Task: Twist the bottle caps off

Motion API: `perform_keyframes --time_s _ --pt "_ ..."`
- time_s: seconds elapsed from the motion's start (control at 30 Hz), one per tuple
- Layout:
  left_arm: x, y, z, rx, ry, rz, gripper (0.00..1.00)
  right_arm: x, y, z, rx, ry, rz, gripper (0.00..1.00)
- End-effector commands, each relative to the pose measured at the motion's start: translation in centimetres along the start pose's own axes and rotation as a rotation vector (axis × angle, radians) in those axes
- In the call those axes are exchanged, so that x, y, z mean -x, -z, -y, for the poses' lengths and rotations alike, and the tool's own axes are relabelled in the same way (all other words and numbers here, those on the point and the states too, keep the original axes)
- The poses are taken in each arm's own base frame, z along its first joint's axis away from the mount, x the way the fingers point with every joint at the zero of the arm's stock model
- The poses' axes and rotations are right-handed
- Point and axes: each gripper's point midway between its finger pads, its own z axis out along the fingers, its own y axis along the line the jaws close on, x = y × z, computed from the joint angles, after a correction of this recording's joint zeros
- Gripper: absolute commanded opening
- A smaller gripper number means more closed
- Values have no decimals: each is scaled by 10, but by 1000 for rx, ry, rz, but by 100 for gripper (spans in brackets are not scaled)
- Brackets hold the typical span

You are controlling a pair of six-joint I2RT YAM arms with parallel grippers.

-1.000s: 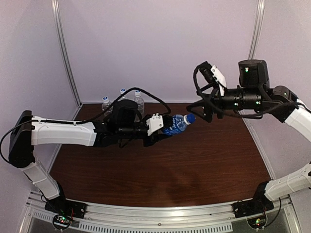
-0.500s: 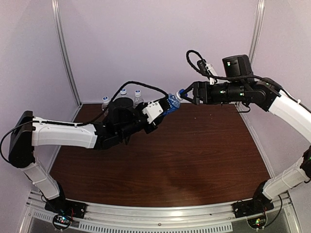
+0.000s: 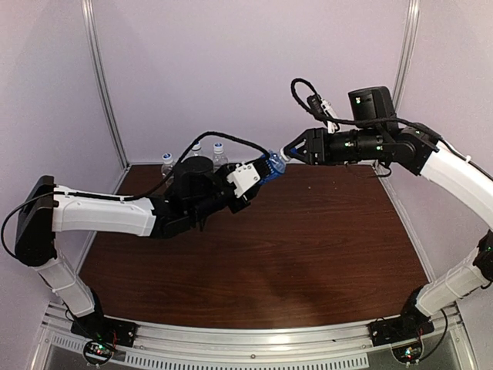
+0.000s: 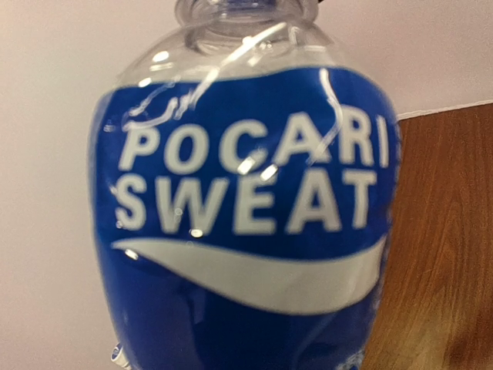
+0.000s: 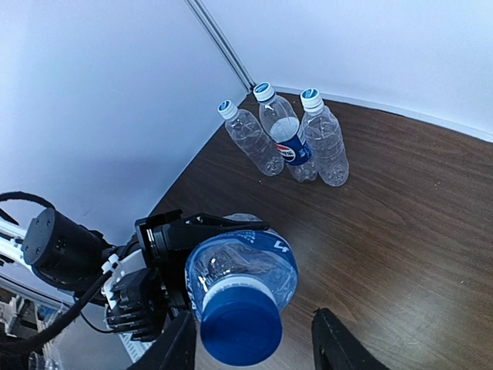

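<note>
My left gripper is shut on the body of the blue-label bottle, holding it in the air with the neck tilted toward the right arm. In the left wrist view the label fills the frame and hides the fingers. The dark blue cap points straight into the right wrist camera. My right gripper is open around that cap: the left finger is at the cap's edge and the right finger stands apart from it. In the top view the right gripper meets the cap.
Three other bottles stand upright at the table's back left corner: a plain one, the Pepsi one and another plain one, each with a white and blue cap. A metal post runs up beside them.
The left arm raised the bottle up and back. The right arm swung left to the cap, and its jaws have narrowed around it.
</note>
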Motion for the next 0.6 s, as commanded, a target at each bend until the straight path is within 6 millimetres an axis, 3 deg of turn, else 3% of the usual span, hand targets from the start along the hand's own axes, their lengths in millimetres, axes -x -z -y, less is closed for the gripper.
perform_keyframes --time_s 0.0,0.27,0.37,0.47,0.57 --pt "10 -2 -6 28 0 34 38 13 0 -6 38 0 32 47" --pt "11 -2 -5 21 -1 37 38 8 -8 -4 65 1 4 26" --pt "10 -2 -3 11 2 38 38 3 -10 -7 91 31 -23 11" --pt "13 1 4 -29 16 55 37 -7 -3 -22 182 214 -66 1" --pt "19 10 26 -175 0 89 36 -35 14 -34 255 481 -147 0"
